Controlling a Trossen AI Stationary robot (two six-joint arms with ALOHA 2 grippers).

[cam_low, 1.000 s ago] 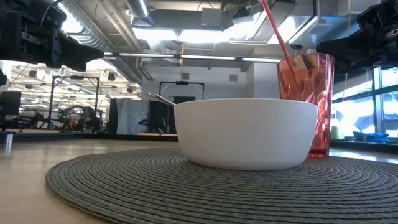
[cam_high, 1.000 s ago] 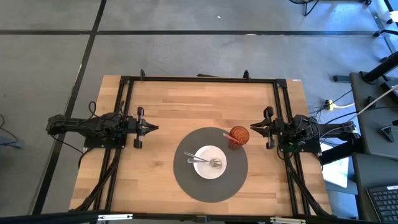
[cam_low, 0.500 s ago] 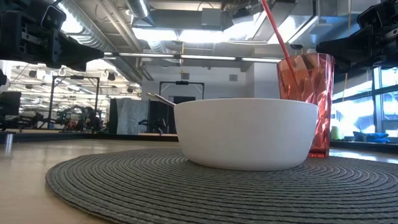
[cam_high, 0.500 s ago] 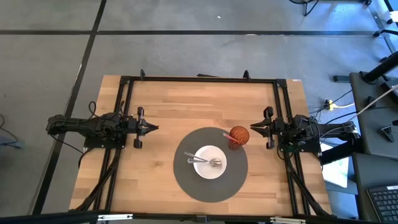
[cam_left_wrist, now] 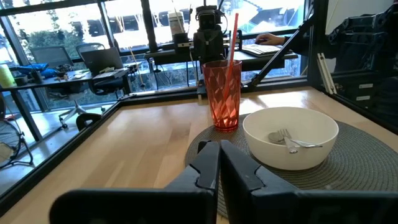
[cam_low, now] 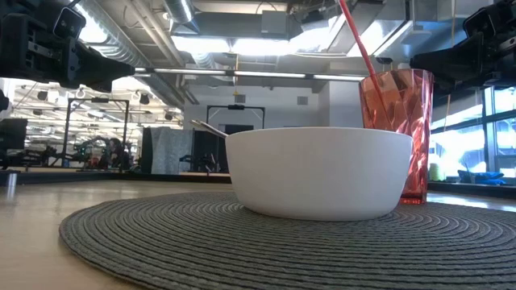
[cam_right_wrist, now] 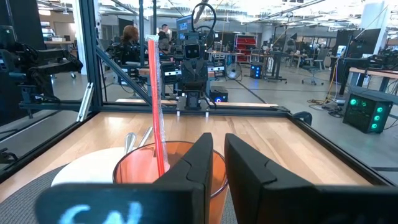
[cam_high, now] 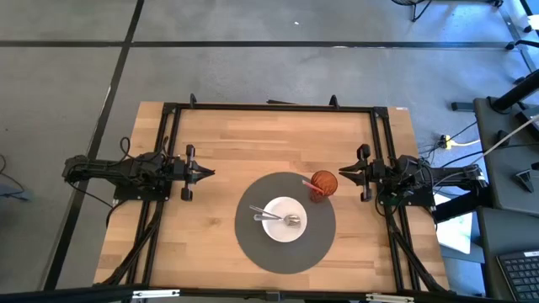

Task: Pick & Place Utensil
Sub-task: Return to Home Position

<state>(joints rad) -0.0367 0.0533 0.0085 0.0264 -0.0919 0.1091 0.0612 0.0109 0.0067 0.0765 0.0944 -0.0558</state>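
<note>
Homing seems complete: left tool [cam_high: 206, 172] at 9 o'clock, right tool [cam_high: 341, 174] at 3, left pressed together, right slightly open, both empty; cutlery [cam_high: 268, 215] in white bowl [cam_high: 285, 238]; likely nothing remains.

Low view, bowl [cam_low: 318, 173] wall hiding most of the cutlery [cam_low: 208, 126], straw [cam_low: 357, 42] cut off at top edge

From my end I count one gray placemat [cam_high: 253, 244], one white bowl [cam_high: 274, 229], one orange glass [cam_high: 325, 183], one straw [cam_high: 309, 183], one spoon [cam_left_wrist: 274, 137], one fork [cam_left_wrist: 287, 138].
</note>
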